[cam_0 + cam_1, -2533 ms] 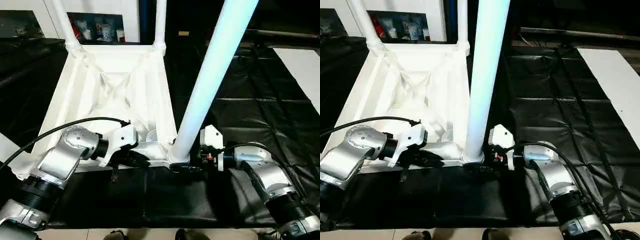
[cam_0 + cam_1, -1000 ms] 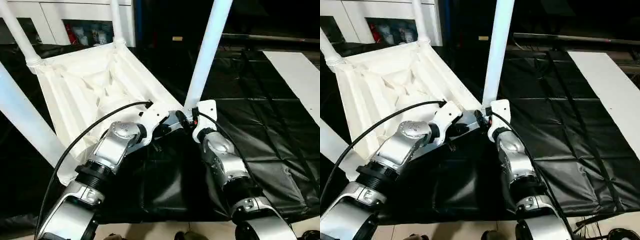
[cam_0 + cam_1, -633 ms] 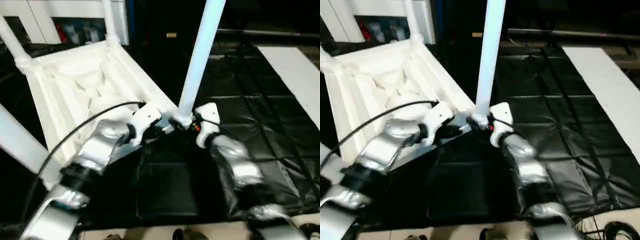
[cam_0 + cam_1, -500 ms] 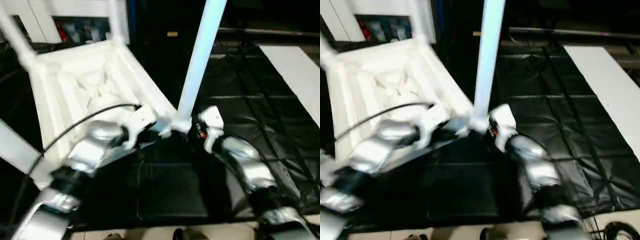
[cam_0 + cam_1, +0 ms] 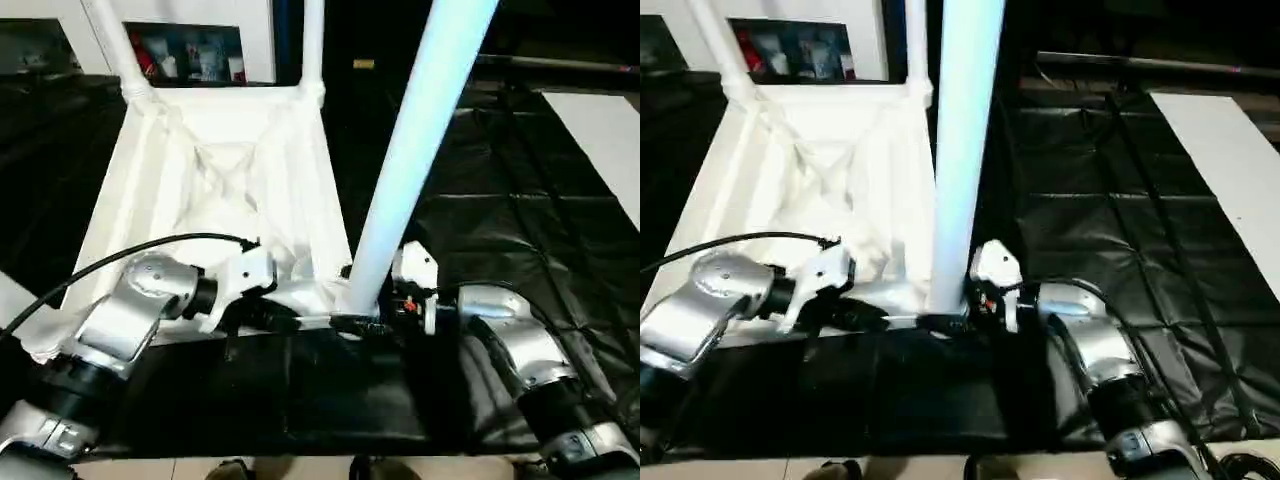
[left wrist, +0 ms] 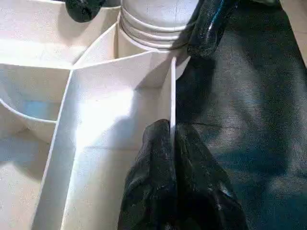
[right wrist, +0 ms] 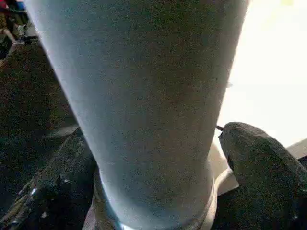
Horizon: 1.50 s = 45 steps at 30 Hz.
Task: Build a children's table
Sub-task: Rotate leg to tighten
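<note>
Nearest you, the left gripper [image 6: 171, 143] is closed on the thin near rim of the tabletop [image 5: 230, 190], one finger [image 6: 153, 158] on either side of the wall. You can see the right gripper [image 7: 153, 191] at the near right corner, its two fingers [image 7: 254, 158] standing wide apart on either side of the base of the near leg [image 5: 415, 150]; whether they press on the leg you cannot tell. That leg stands seated in the round corner socket [image 6: 153, 19] and rises steeply toward the camera. The tabletop lies upside down on the black sheet [image 5: 520, 230] covering the bench, ribbed underside facing up, with crossed ribs at its middle. A black cable [image 5: 120, 255] runs along your left forearm. Further back, two more legs [image 5: 312, 45] stand upright in the far corner sockets. Beyond the tabletop you have a white cabinet [image 5: 190, 50] with small items behind glass. A flat white board [image 5: 1230, 150] lies on the sheet at far right, well apart from the tabletop.
</note>
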### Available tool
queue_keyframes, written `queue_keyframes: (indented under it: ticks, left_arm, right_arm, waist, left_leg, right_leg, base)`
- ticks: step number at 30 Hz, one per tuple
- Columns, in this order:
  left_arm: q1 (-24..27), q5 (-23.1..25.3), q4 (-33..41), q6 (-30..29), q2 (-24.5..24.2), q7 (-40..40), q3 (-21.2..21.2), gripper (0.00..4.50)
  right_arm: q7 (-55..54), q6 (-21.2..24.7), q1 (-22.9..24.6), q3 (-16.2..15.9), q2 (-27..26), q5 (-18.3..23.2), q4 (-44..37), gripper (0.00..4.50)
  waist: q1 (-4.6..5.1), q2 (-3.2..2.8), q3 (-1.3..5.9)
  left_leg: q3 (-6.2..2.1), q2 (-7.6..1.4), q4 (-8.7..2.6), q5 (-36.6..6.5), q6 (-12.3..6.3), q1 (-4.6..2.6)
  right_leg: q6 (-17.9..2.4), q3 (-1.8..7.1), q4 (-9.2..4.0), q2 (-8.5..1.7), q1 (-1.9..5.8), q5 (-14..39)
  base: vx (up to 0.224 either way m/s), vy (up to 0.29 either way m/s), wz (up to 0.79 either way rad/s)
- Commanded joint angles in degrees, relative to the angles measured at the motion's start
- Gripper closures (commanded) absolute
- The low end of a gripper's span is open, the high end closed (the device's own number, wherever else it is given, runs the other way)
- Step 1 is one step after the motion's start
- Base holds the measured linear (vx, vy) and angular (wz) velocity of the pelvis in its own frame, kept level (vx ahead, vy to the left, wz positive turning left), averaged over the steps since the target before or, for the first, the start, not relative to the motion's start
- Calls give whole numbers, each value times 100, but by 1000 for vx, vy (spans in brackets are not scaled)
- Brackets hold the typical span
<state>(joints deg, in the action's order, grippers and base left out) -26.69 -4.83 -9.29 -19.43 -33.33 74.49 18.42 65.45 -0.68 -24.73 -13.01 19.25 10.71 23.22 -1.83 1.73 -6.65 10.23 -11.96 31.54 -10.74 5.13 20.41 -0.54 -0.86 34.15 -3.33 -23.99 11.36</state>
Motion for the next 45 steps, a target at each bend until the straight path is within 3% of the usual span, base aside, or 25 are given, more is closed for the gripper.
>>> queue_keyframes:
  ticks: [1,9,13,18,21,25,28,33,34,36,39,42,44,45]
  left_arm:
    - [252,66,-100,-89,-31,361,422,450]
    - [240,22,-66,-107,-54,344,441,450]
    - [241,31,-66,-116,-55,334,427,450]
    - [220,94,-119,-187,13,74,348,450]
    - [127,155,-298,-241,270,-436,179,450]
    - [-39,297,-591,-357,639,-1156,13,450]
    - [-159,381,-727,-500,884,-1571,-33,450]
    - [-365,490,-1003,-637,1278,-2211,-172,450]
    - [-422,522,-1080,-667,1378,-2377,-204,450]
    - [-574,621,-1300,-724,1601,-2776,-238,450]
    - [-715,745,-1508,-722,1739,-3061,-207,450]
    - [-766,778,-1576,-705,1783,-3111,-204,450]
    - [-770,774,-1573,-708,1788,-3111,-207,450]
    - [-741,758,-1497,-712,1759,-3040,-188,450]
  right_arm:
    - [30,-21,44,38,120,-69,-21,69]
    - [69,21,-13,54,130,11,39,127]
    - [34,13,-26,70,101,-13,79,168]
    - [-425,47,-50,156,-25,-155,237,180]
    - [-960,100,-46,261,-230,-210,379,180]
    - [-1741,153,5,408,-612,-257,432,181]
    - [-2839,261,39,659,-1098,-319,470,181]
    - [-4430,325,-82,981,-1624,-543,820,181]
    - [-4757,322,-148,1019,-1728,-618,958,181]
    - [-5550,179,-388,1092,-2001,-801,1389,181]
    - [-6409,-42,-641,1279,-2329,-860,1817,181]
    - [-6751,-247,-718,1351,-2465,-905,1922,181]
    - [-6669,-332,-722,1315,-2493,-914,1890,181]
    - [-6154,-450,-716,1348,-2591,-653,1760,146]
  waist:
    - [21,-39,288]
    - [19,-27,302]
    - [19,-27,288]
    - [21,-23,300]
    - [35,-18,265]
    - [36,-13,250]
    - [56,4,251]
    - [95,-21,268]
    - [110,-51,262]
    - [128,-77,257]
    - [143,-68,245]
    - [136,-47,238]
    - [135,-66,244]
    - [139,-56,245]
  left_leg:
    - [61,-88,-280,-444,-542,-33]
    - [61,-73,-255,-286,-585,-26]
    - [54,-83,-266,-490,-514,-28]
    - [57,-76,-257,-437,-494,-29]
    - [55,-77,-284,-735,-338,-24]
    - [19,-74,-330,-1210,-68,-25]
    - [8,-60,-338,-1232,1,-9]
    - [3,-40,-334,-1107,68,-5]
    - [-1,-37,-340,-1108,122,5]
    - [-3,-23,-339,-1217,179,-11]
    - [-5,-17,-349,-1381,204,-4]
    - [-1,-9,-350,-1365,198,0]
    - [-2,-13,-351,-1359,167,7]
    - [0,-17,-351,-1404,117,10]
  right_leg:
    - [-1671,187,-254,-284,326,-315]
    - [-1706,189,-221,-275,343,-572]
    - [-1666,191,-249,-289,332,-185]
    - [-1673,193,-236,-280,331,-260]
    - [-1597,200,-295,-293,312,266]
    - [-1241,214,-401,-314,283,1461]
    - [-1037,227,-428,-313,253,1766]
    - [-999,219,-419,-288,239,1530]
    - [-1022,216,-397,-285,234,1397]
    - [-1020,211,-409,-273,218,1386]
    - [-941,218,-417,-277,208,1456]
    - [-869,212,-404,-253,216,1252]
    - [-872,212,-391,-255,219,1128]
    - [-892,211,-387,-251,226,1065]
  base:
    - [0,0,0]
    - [0,0,0]
    - [0,0,0]
    - [0,0,0]
    - [0,0,0]
    - [0,0,0]
    - [0,0,0]
    - [0,0,0]
    - [0,0,0]
    - [0,0,0]
    - [0,0,0]
    - [0,0,0]
    - [0,0,0]
    - [0,0,0]
